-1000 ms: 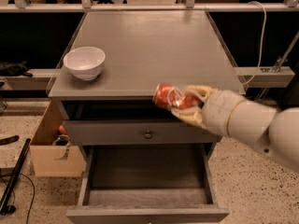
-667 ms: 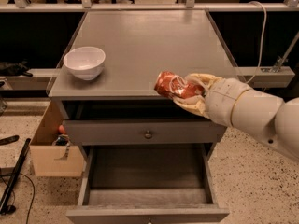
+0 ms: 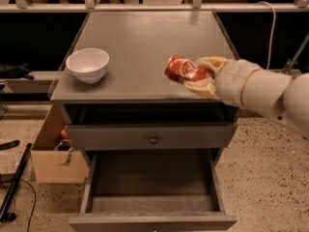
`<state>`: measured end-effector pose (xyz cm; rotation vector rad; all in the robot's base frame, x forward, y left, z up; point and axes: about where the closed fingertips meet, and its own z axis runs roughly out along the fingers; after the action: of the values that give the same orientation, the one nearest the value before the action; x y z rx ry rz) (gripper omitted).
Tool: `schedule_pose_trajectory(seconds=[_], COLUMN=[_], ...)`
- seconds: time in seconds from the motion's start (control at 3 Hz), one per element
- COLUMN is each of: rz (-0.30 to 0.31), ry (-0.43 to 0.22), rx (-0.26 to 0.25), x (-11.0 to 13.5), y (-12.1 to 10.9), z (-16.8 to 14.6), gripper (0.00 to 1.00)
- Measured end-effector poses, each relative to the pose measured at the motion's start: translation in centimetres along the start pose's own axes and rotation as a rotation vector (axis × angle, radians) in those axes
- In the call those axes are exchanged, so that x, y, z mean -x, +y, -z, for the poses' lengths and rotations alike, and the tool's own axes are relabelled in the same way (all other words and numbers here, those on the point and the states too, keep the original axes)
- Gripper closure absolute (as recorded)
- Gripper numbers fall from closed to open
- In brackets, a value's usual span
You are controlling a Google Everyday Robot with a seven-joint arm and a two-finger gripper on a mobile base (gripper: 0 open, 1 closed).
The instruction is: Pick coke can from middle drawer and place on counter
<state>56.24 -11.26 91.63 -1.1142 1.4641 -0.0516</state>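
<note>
The coke can [image 3: 184, 69] is red-orange with white lettering and lies tilted on its side between my gripper's fingers. My gripper [image 3: 202, 73] is shut on it, reaching in from the right and holding it over the front right part of the grey counter [image 3: 145, 37]. The can's far end points left. Below, the middle drawer [image 3: 150, 178] is pulled out, and its dark floor shows nothing in it. My pale arm [image 3: 260, 91] fills the right side.
A white bowl [image 3: 88, 64] stands on the counter's front left. A drawer front with a small round knob [image 3: 153, 139] sits above the open drawer. A cardboard box [image 3: 50, 151] stands on the floor at the left, with dark cables beside it.
My gripper has lifted the can from the counter's front edge up and over the counter top, moving it slightly right and back.
</note>
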Motion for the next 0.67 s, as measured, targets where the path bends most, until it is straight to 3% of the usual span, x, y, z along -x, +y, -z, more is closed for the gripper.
schedule_pose_trajectory(seconds=[0.33, 0.67], rz=[-0.025, -0.064], ry=[-0.010, -0.002], rx=[0.000, 0.020], x=[-1.4, -3.4], y=[-3.9, -6.3], z=[-3.2, -6.5], gripper=[1.00, 1.00])
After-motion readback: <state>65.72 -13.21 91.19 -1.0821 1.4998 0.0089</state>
